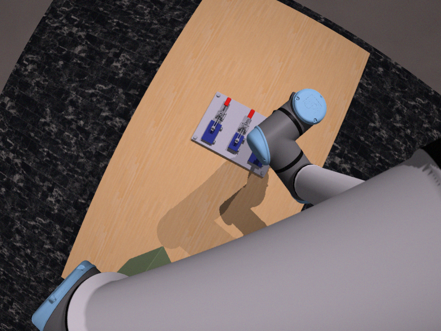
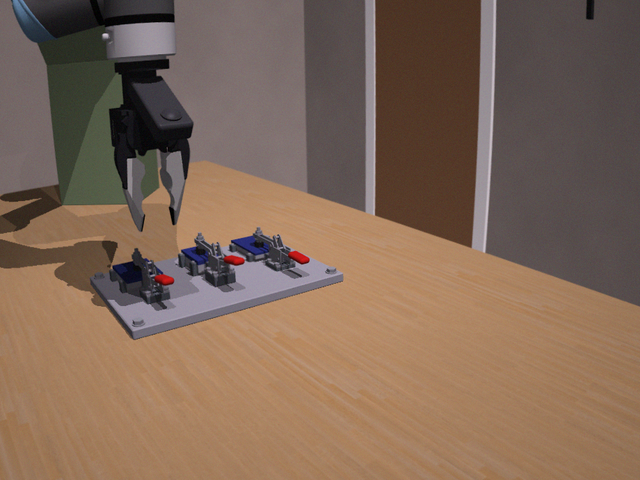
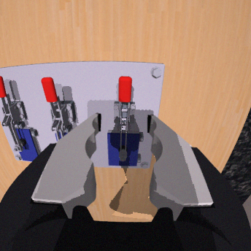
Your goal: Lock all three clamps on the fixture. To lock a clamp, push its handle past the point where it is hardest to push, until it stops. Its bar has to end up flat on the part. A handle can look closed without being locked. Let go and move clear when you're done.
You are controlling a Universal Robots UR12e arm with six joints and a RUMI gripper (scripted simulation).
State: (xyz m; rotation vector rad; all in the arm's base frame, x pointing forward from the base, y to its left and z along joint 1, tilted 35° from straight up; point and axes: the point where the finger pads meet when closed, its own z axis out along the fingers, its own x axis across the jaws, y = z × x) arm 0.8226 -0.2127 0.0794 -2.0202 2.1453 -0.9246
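Pale grey arm, sky-blue joint caps, black pincer with tapered silver fingers.

I can see raised marks on the round blue cap of my arm, but they are too blurry to read. I find no other words or numbers anywhere

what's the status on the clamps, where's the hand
Hand part open, holding nothing, above the end clamp on the fixture. All three red handles lie low; locked or not, cannot tell. Nothing in the way.
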